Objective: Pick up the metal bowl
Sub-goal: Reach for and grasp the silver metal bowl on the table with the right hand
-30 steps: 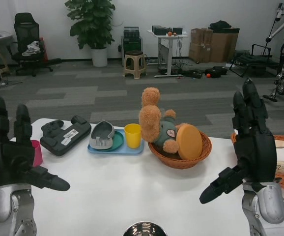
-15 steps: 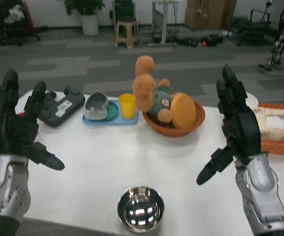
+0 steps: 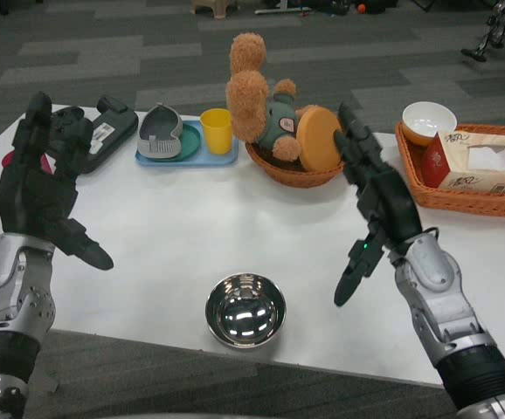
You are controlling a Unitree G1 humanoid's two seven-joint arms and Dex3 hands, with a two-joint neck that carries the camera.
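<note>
White table [image 3: 191, 227] at the start of the task: the metal bowl [image 3: 245, 310] rests untouched near the front edge, between and below both hands. Left hand [image 3: 38, 188] and right hand [image 3: 377, 205] hover open and empty; reaching, grasping and lifting all remain.

The metal bowl [image 3: 245, 311] sits near the table's [image 3: 235, 218] front edge, untouched. The left hand [image 3: 38, 188] and the right hand [image 3: 375, 205] hover either side of it, open. Behind, a teddy [image 3: 261, 96] lies in a basket [image 3: 292, 170].
</note>
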